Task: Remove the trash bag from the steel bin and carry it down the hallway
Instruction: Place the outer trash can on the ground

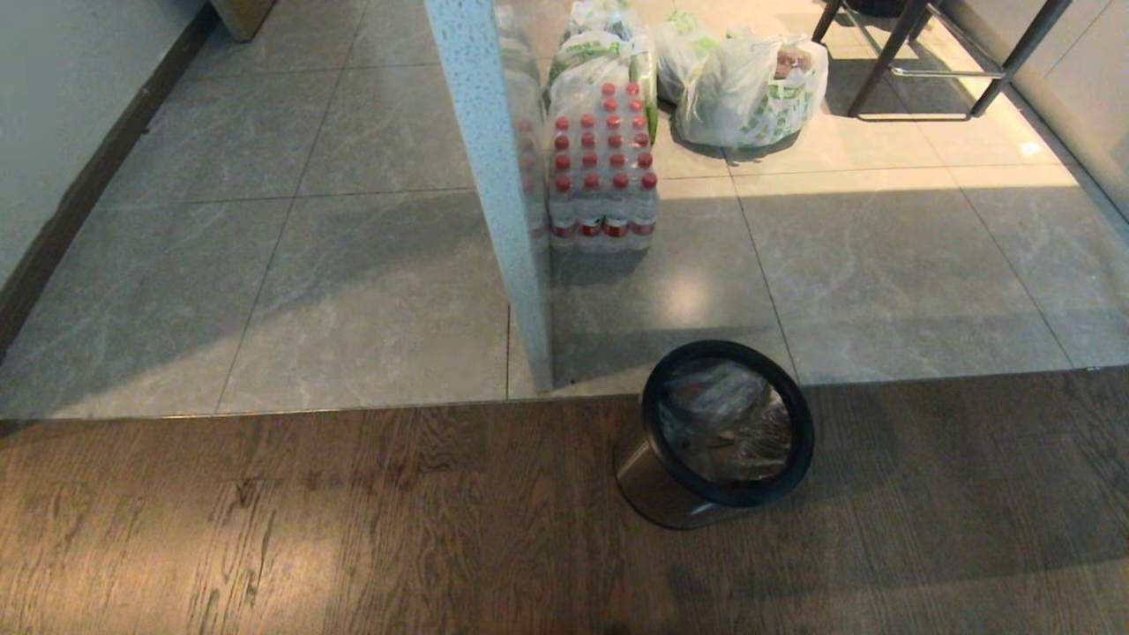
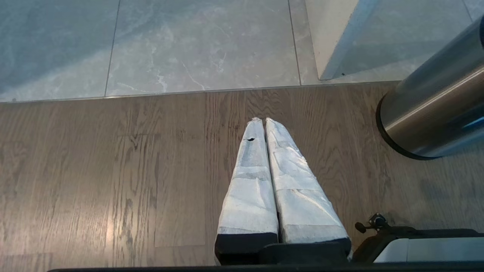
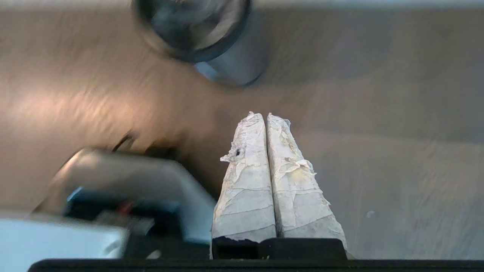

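Note:
The steel bin (image 1: 719, 437) stands on the dark wood floor just before the tile edge, black rim up. Inside it sits the clear trash bag (image 1: 723, 419), crumpled, with rubbish showing through. Neither arm shows in the head view. My right gripper (image 3: 263, 115) is shut and empty above the wood floor, and the steel bin (image 3: 211, 34) with its trash bag (image 3: 185, 19) lies ahead of it, blurred. My left gripper (image 2: 263, 120) is shut, parked low over the wood floor, with the side of the steel bin (image 2: 438, 105) off to one side.
A white speckled post (image 1: 498, 176) stands on the grey tiles just beyond the bin. Behind it are a shrink-wrapped pack of red-capped bottles (image 1: 604, 172) and white grocery bags (image 1: 750, 84). Dark chair legs (image 1: 908, 53) stand far right, a wall with baseboard (image 1: 53, 194) on the left.

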